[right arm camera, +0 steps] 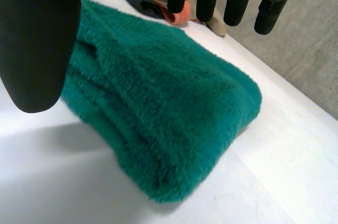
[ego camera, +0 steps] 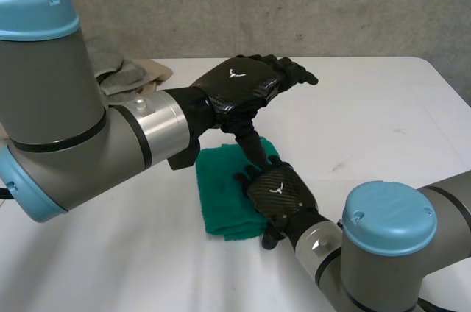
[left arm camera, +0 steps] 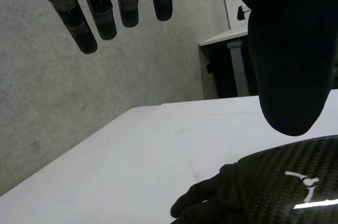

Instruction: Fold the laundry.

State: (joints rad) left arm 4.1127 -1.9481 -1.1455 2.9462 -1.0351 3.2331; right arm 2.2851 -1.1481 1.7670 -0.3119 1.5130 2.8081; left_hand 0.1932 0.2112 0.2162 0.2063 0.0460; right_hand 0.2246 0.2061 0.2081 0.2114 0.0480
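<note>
Nearest us, our left arm (ego camera: 66, 128) holds its left hand (ego camera: 246, 84) raised above the white table (ego camera: 383, 113), fingers straight and empty. Our right hand (ego camera: 280, 194) hovers over the right edge of the green fleece towel (ego camera: 221, 187), fingers straight too, gripping nothing. The towel lies mid-table in a thick folded block, so we judge it done. A pile of crumpled cloths (ego camera: 125, 73) at the far corner remains. We find no readable writing, only a small white emblem (ego camera: 234, 73) on each hand.
</note>
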